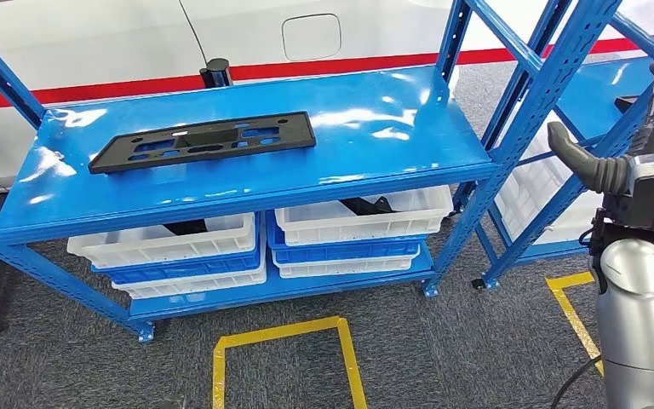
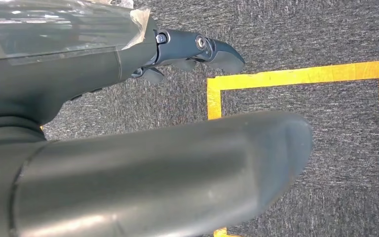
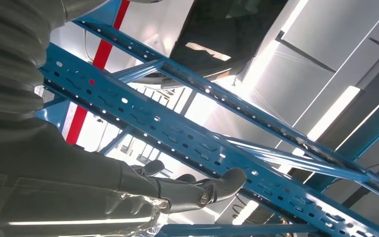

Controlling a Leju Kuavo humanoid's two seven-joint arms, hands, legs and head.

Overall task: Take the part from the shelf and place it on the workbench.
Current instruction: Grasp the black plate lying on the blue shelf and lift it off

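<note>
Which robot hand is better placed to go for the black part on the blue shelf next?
Probably the right. The right robot hand is raised at shelf height beside the blue shelf, empty. The left robot hand hangs over the carpet. The black part lies toward the shelf's left, though.

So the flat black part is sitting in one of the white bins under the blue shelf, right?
Not quite. The flat black part lies on top of the blue shelf, not in a white bin. The bins do sit underneath. The head view shows it.
</note>
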